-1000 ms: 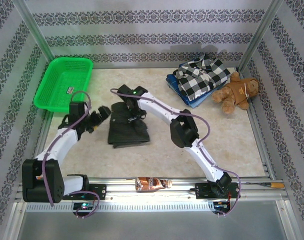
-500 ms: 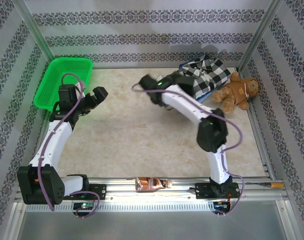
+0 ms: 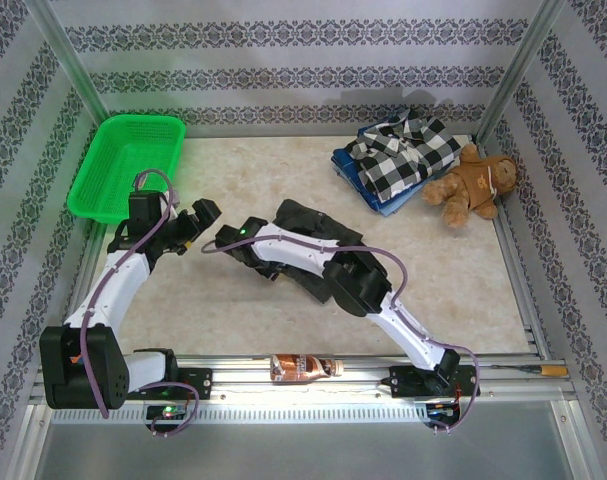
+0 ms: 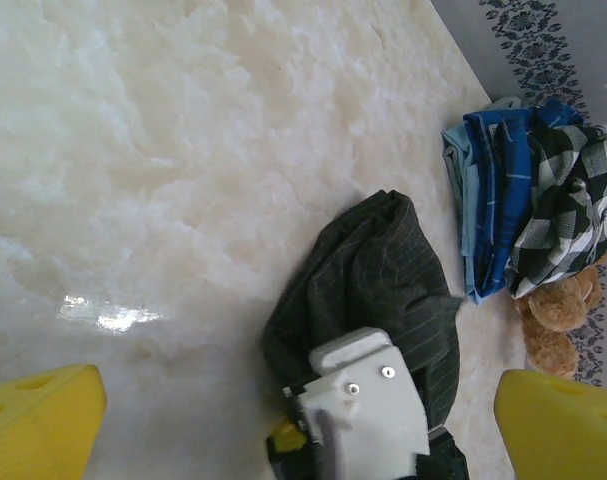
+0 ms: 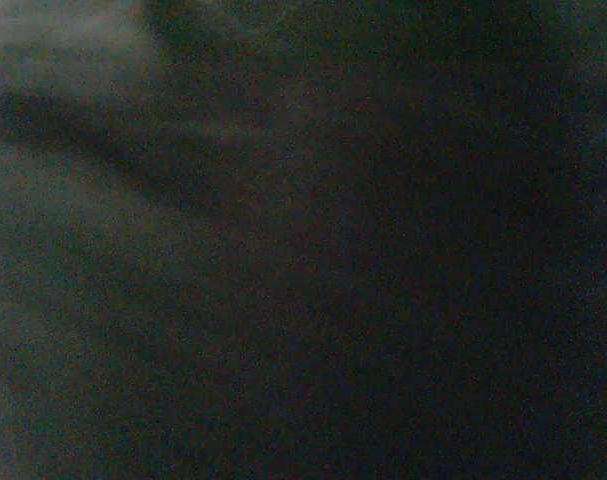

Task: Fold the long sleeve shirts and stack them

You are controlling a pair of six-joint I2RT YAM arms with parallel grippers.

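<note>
dark shirt (image 3: 313, 222): carried toward pile (image 3: 381, 198) a moment ago, now bunched mid-desk, well left of bear (image 3: 473, 185); not stacked, likely needs refolding | checked shirt (image 3: 403, 155): tops pile, just left of bear | right arm (image 3: 293, 250): on dark shirt, fingers' gap unreadable | left fingers (image 4: 43, 415): spread wide, empty

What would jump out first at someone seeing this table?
The bright green plastic basket at the far left corner grabs the eye first. Mid-table, a crumpled dark charcoal pinstriped shirt lies under the right arm. At the far right, a brown teddy bear sits beside a black-and-white checked flannel shirt.
</note>
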